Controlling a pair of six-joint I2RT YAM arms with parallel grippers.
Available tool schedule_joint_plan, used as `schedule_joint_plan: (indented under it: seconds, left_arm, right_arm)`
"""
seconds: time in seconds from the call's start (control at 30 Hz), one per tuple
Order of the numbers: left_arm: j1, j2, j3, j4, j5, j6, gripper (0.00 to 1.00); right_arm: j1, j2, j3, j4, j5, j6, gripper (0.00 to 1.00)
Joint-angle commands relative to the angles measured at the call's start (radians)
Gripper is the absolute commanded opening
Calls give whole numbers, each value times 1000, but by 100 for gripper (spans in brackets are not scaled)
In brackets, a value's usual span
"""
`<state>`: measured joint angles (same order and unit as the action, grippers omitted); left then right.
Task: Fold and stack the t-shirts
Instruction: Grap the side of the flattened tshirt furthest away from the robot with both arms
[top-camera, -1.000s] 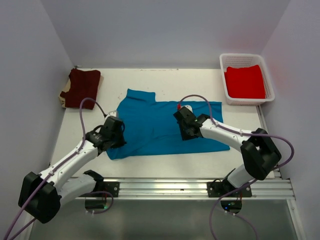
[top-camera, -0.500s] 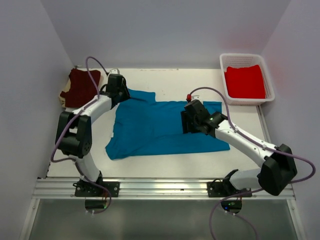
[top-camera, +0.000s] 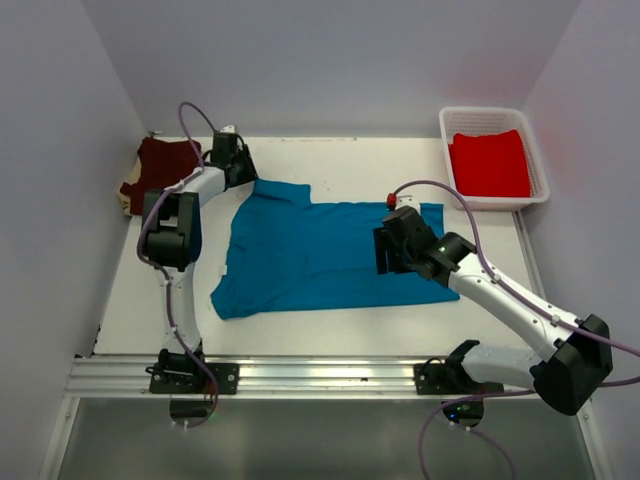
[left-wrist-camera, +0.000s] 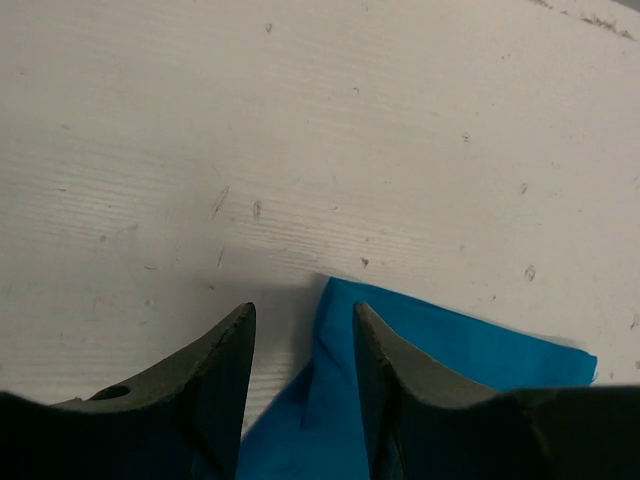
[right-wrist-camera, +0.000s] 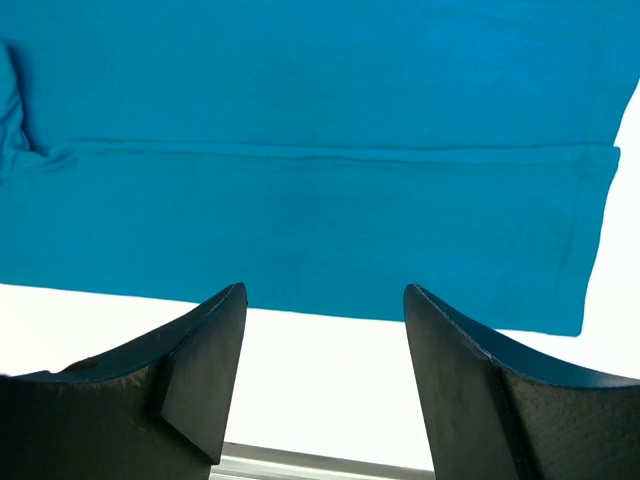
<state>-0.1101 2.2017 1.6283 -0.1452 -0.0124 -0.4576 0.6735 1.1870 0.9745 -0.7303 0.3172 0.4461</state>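
Overhead, the teal-blue t-shirt (top-camera: 320, 255) lay spread flat across the middle of the table (top-camera: 350, 160), one sleeve pointing toward 11 o'clock. The left gripper (top-camera: 240, 170) hovered at that sleeve's tip with its jaws partly parted. In its wrist view the sleeve's corner showed in the gap between the fingers (left-wrist-camera: 215, 370) and ran under the one on the 3 o'clock side. Whether that finger touched the cloth was hard to tell, but nothing looked pinched. The right gripper (top-camera: 388, 252) sat over the shirt's 3 o'clock part, jaws spread wide and empty. Its wrist view showed the shirt's edge and bare table between them. The dark maroon t-shirt (top-camera: 160, 170) lay in a compact heap at the table's 10 o'clock corner, near the left gripper and apart from the teal one. The bright red t-shirt (top-camera: 490, 162) lay inside the white basket (top-camera: 446, 160) at 2 o'clock, well apart from both arms.
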Motion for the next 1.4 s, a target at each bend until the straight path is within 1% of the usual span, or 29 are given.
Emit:
schedule_joint_plan:
  seconds: [0.0,0.3,0.33,0.43,0.53,0.6,0.63,0.67,0.7,1.0,1.13,1.2,1.23,1.27,1.33,1.37]
  left_arm:
    - [29,39,44,52,114,25,47]
    - [44,75,24,128,247,10,43]
    - [44,76,19,168,261,8,42]
    - [44,90,15,197,328,7,41]
    - [46,104,15,196,354,7,37]
    - [46,99,8,196,351,10,26]
    - [46,99,5,196,350,13,19]
    - [46,92,4,193,342,14,2]
    - [46,90,5,188,336,16,0]
    - [46,41,2,177,304,39,0]
    - [46,-19,-22,180,304,33,0]
    - [44,-78,-56,173,293,27,0]
    - [44,-104,-76,171,279,17,0]
    - [43,-155,-117,173,273,11,0]
    - [43,-238,-166,174,276,-3,0]
    - [43,-267,-227,182,276,-9,0]
  right_arm:
    - [0,-36,0,-26,19,8,68]
    - [0,-47,1,-31,29,19,68]
    - [0,-46,1,-31,31,19,68]
    - [0,-38,-2,-29,40,19,68]
    - [0,-33,-5,-27,46,19,68]
    - [0,-32,-7,-23,59,17,68]
    - [0,-29,-10,-18,66,17,67]
    - [0,-26,-13,-17,72,17,67]
    - [0,-23,-11,-17,75,17,67]
    - [-3,26,16,0,123,19,66]
    - [-20,43,36,8,154,6,66]
    - [-58,72,52,9,183,-1,69]
    - [-75,88,78,11,184,-3,73]
    - [-116,101,91,14,184,-1,73]
    - [-158,149,136,34,166,6,75]
    - [-201,167,148,46,155,19,75]
